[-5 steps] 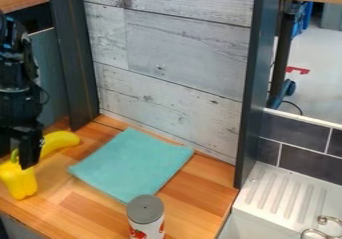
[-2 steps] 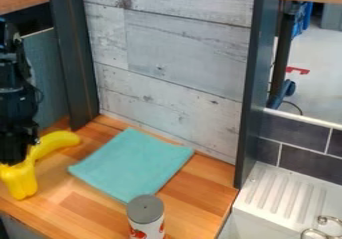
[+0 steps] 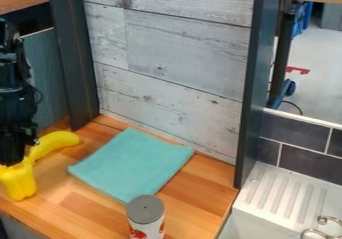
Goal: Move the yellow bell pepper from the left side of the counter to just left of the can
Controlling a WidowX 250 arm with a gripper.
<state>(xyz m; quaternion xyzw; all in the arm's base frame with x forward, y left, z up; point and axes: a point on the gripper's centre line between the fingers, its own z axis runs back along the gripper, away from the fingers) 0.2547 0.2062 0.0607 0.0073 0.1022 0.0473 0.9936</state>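
"Right above the yellow pepper [image 3: 19, 184], we log the gripper [image 3: 12, 160]. Jaws?"

"State: we cannot tell. It has shifted leftward in view; we judge it lined up on the pepper. Banana [image 3: 59, 141] just beside, teal cloth [image 3: 132, 163] unmoved."

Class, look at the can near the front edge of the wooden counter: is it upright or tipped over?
Upright: the can shows its round grey lid on top, with its side below.
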